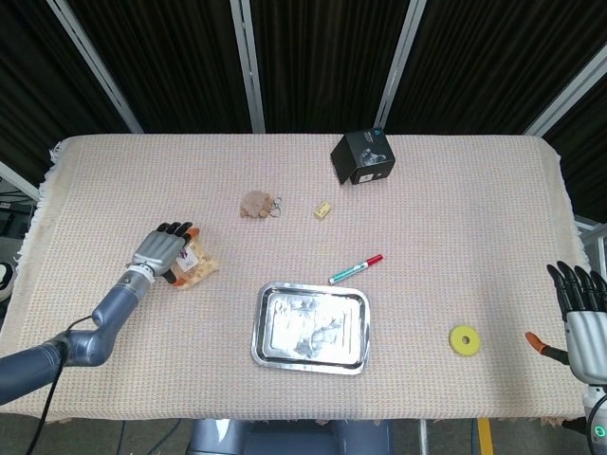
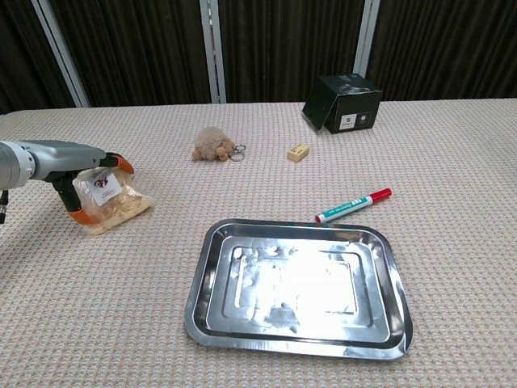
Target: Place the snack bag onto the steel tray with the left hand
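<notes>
Dark curtains with pale metal uprights run behind the table, and the big beige woven tablecloth (image 1: 455, 227) covers the whole top.

Biggest thing on it is the shiny rectangular steel tray (image 2: 386, 267), sitting near the front edge, roughly in the middle, nothing in it. Far side, right of centre, there's a black cardboard box (image 2: 343, 103) sitting flat with a flap open on its left side.

Over on the left, the grey left hand (image 1: 163, 252) with orange fingertips (image 2: 123, 162) is on the clear plastic snack bag (image 2: 113, 200) full of tan bits. Fingers lie over the top and the thumb comes in underneath at the near side, so it's grasping the bag. Bag sits on the cloth or just off it, can't tell which, well left of the tray and not touching it.

The black-fingered right hand (image 1: 580, 318) is down at the near right corner, fingers spread and straight, holding nothing.

Smaller stuff: a red and green marker pen (image 2: 353, 205) lies diagonally just beyond the tray's far right corner, a fuzzy brown keychain toy (image 2: 215, 145) sits far of centre-left, a yellow ring-shaped tape roll (image 1: 464, 339) is right of the tray, and a little tan eraser block (image 2: 299, 151) lies right of the toy.
</notes>
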Robot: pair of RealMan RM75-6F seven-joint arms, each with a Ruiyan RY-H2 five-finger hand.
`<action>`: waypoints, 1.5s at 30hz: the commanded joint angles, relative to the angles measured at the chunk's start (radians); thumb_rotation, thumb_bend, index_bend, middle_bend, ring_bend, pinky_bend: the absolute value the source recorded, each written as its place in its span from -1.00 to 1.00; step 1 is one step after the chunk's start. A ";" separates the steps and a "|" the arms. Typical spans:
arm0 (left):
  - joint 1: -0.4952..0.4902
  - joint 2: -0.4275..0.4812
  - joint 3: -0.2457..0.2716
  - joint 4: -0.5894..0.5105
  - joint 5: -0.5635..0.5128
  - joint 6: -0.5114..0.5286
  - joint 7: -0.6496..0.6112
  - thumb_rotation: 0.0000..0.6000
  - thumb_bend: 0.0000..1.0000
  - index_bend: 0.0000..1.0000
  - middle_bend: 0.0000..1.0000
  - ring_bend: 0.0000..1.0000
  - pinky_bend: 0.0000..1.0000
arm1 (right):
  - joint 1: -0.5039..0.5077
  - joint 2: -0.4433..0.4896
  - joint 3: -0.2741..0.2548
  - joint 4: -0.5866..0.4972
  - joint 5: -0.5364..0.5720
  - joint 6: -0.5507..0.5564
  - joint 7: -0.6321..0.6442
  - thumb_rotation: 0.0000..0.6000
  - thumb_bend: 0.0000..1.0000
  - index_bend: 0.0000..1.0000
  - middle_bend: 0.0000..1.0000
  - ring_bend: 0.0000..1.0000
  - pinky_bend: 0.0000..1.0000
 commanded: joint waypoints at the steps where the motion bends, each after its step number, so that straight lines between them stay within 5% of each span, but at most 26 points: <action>1: 0.010 -0.023 -0.010 0.012 -0.007 0.023 -0.046 1.00 0.06 -0.12 -0.72 -0.65 -0.20 | -0.002 0.001 0.001 0.001 0.003 0.000 0.000 1.00 -1.00 -0.94 -0.94 -1.00 -1.00; 5: 0.044 -0.034 -0.039 -0.009 0.073 0.108 -0.147 1.00 0.11 0.09 -0.50 -0.49 -0.11 | -0.001 -0.001 0.001 0.002 -0.001 0.002 0.002 1.00 -1.00 -0.94 -0.94 -1.00 -1.00; 17: 0.108 0.071 -0.037 -0.250 0.453 0.319 -0.488 1.00 -0.05 -0.02 -0.52 -0.50 -0.12 | 0.007 -0.002 0.004 0.002 -0.008 -0.005 0.002 1.00 -1.00 -0.94 -0.94 -1.00 -1.00; 25: 0.046 0.069 -0.002 -0.381 0.595 0.294 -0.512 1.00 -0.15 -0.04 -0.53 -0.51 -0.15 | 0.005 0.001 0.004 0.000 -0.011 -0.001 0.003 1.00 -1.00 -0.94 -0.94 -1.00 -1.00; 31: -0.012 -0.016 -0.004 -0.362 0.644 0.278 -0.407 1.00 -0.18 -0.03 -0.52 -0.52 -0.17 | 0.002 0.003 0.003 -0.003 -0.014 0.006 0.005 1.00 -1.00 -0.94 -0.93 -1.00 -1.00; 33: -0.030 -0.060 -0.009 -0.338 0.645 0.274 -0.353 1.00 -0.34 -0.16 -0.63 -0.66 -0.36 | 0.001 0.004 0.004 -0.005 -0.015 0.009 0.006 1.00 -1.00 -0.94 -0.94 -1.00 -1.00; 35: -0.046 -0.102 -0.015 -0.319 0.642 0.270 -0.304 1.00 -0.76 -0.66 -0.89 -0.92 -0.80 | 0.001 0.007 0.004 -0.008 -0.016 0.010 0.003 1.00 -1.00 -0.94 -0.94 -1.00 -1.00; 37: -0.065 -0.126 -0.014 -0.305 0.623 0.238 -0.242 0.94 -0.97 -0.97 -1.00 -1.00 -1.00 | 0.000 0.009 0.004 -0.010 -0.018 0.011 0.002 1.00 -1.00 -0.94 -0.94 -1.00 -1.00; 41: -0.081 -0.146 -0.036 -0.335 0.563 0.215 -0.169 0.52 -1.00 -1.00 -1.00 -1.00 -1.00 | 0.002 0.014 0.003 -0.015 -0.020 0.008 -0.004 1.00 -1.00 -0.94 -0.94 -1.00 -1.00; 45: -0.067 -0.125 -0.056 -0.383 0.531 0.250 -0.162 0.49 -1.00 -1.00 -1.00 -1.00 -1.00 | 0.002 0.016 0.004 -0.019 -0.022 0.009 -0.006 1.00 -1.00 -0.94 -0.94 -1.00 -1.00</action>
